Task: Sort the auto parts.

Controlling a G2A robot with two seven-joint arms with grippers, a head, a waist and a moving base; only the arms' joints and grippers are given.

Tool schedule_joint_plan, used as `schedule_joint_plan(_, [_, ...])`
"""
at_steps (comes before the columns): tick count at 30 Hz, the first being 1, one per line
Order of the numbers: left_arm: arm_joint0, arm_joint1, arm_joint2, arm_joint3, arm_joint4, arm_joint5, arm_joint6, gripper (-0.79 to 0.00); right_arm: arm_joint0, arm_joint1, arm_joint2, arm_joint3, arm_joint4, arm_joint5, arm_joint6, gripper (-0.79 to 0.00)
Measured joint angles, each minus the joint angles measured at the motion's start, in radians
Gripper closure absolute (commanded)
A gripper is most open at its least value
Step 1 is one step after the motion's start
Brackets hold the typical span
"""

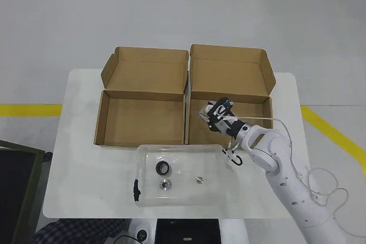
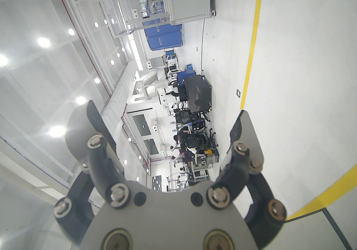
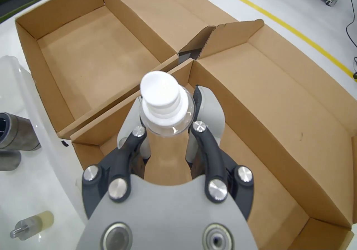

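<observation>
My right gripper (image 3: pixel 167 111) is shut on a clear rounded part with a white stepped cap (image 3: pixel 162 100). It holds the part above the left part of the right cardboard box (image 3: pixel 265 95); the top view shows the gripper (image 1: pixel 215 113) over that box (image 1: pixel 201 134). The left cardboard box (image 1: pixel 140 122) beside it has a bare floor. A clear tray (image 1: pixel 189 189) at the table's front holds a dark ring part (image 1: pixel 164 168), a metal cylinder (image 1: pixel 165 185) and a small bolt (image 1: pixel 199 179). My left gripper (image 2: pixel 167 115) is open, holds nothing and points out into the room.
A black strip (image 1: pixel 135 190) lies at the tray's left edge. Both boxes have their lids (image 1: pixel 149 64) folded back toward the far side of the white table (image 1: pixel 79 152). In the right wrist view the metal cylinder (image 3: pixel 16 134) and the bolt (image 3: pixel 30 224) sit at the left edge.
</observation>
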Motion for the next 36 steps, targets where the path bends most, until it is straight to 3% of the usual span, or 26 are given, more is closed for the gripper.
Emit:
schedule_joint_plan(20, [0.0,0.0,0.0,0.0,0.0,0.0,0.0,-0.785,0.096,-0.026,-0.07,0.157,0.054,0.011,0.056,0.0])
schedule_joint_plan(21, [0.0,0.0,0.0,0.0,0.0,0.0,0.0,-0.785,0.099,-0.027,-0.072,0.162,0.056,0.012,0.058,-0.034])
schedule_joint_plan(22, [0.0,0.0,0.0,0.0,0.0,0.0,0.0,-0.785,0.103,-0.028,-0.074,0.168,0.059,0.014,0.061,-0.185])
schedule_joint_plan(23, [0.0,0.0,0.0,0.0,0.0,0.0,0.0,-0.785,0.107,-0.03,-0.077,0.176,0.064,0.015,0.064,-0.262])
schedule_joint_plan(24, [0.0,0.0,0.0,0.0,0.0,0.0,0.0,-0.785,0.11,-0.031,-0.079,0.182,0.067,0.016,0.066,-0.468])
schedule_joint_plan(25, [0.0,0.0,0.0,0.0,0.0,0.0,0.0,-0.785,0.113,-0.032,-0.081,0.187,0.07,0.017,0.068,-0.736])
schedule_joint_plan(26, [0.0,0.0,0.0,0.0,0.0,0.0,0.0,-0.785,0.117,-0.034,-0.084,0.193,0.073,0.017,0.069,-0.785])
schedule_joint_plan(36, [0.0,0.0,0.0,0.0,0.0,0.0,0.0,-0.785,0.084,-0.027,-0.044,0.111,0.088,0.008,0.04,-0.785])
